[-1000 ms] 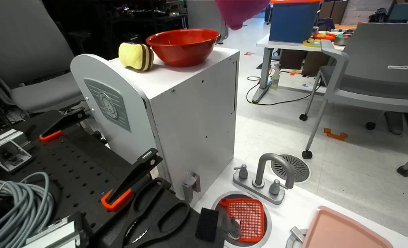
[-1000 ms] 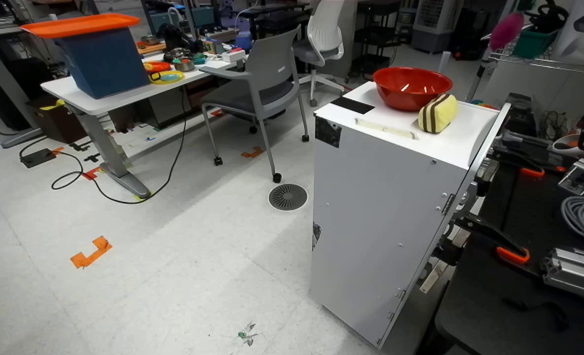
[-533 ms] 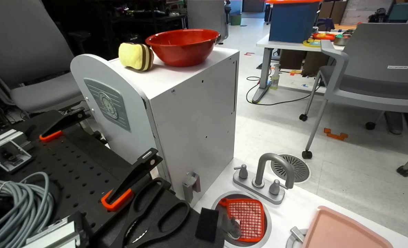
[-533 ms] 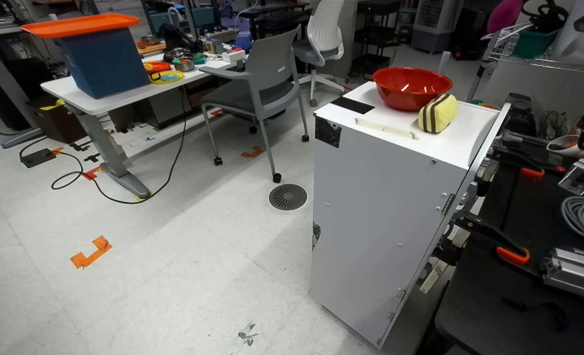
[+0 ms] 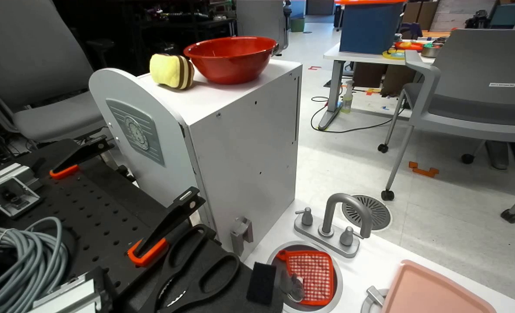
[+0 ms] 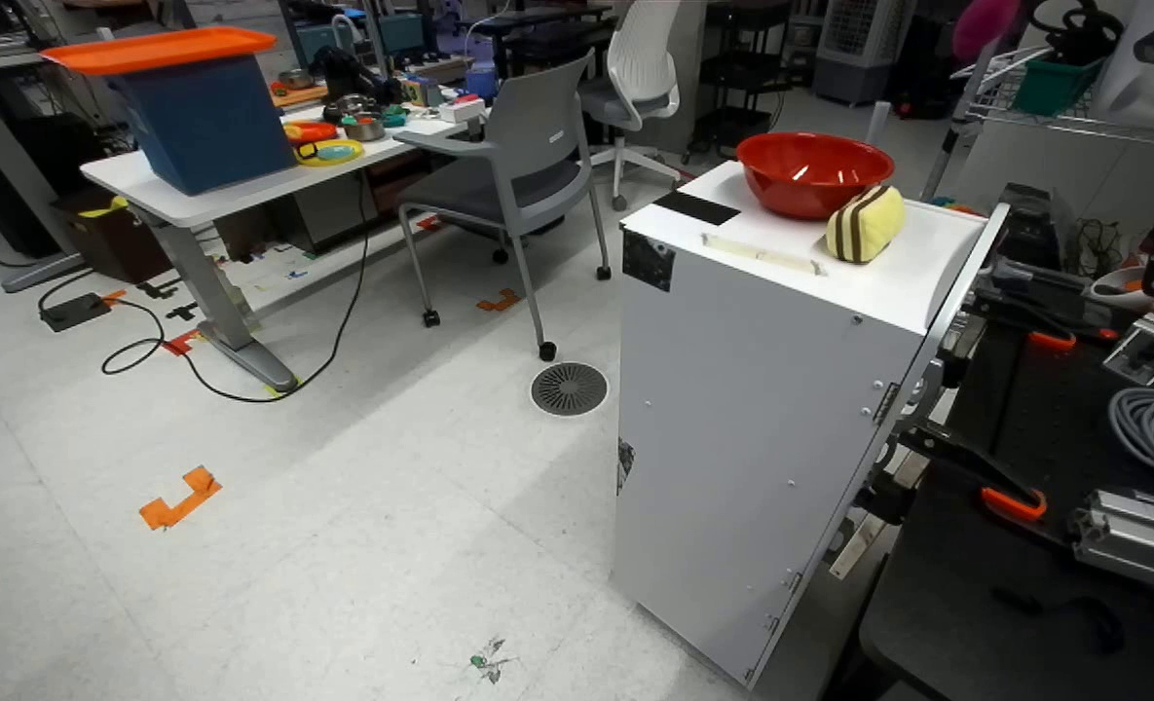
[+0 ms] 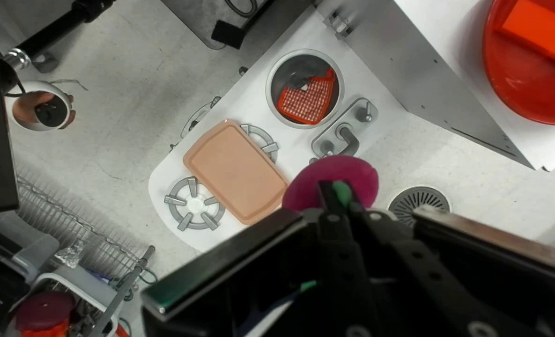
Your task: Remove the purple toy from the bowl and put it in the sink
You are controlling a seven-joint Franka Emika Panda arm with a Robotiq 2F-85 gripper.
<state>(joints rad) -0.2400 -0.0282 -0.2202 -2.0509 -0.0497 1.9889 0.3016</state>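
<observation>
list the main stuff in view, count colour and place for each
purple toy: one, magenta and green, in jaws
bowl: one, red, on cabinet
yellow toy: one, yellow with brown stripes, beside bowl
orange piece: one, orange, apparently in bowl
cabinet: one, white, beside counter
sink: one, grey, in counter
checked pad: one, red and white, in sink
faucet: one, grey, beside sink
tray: one, pink, on counter
burners: two visible, grey, on counter
clamps: two, black and orange, on bench
cable coil: one, grey, on bench
bin: one, blue with orange lid, on table
chairs: at least two, grey and white, on floor
jaws: one pair, black, closed on purple toy
</observation>
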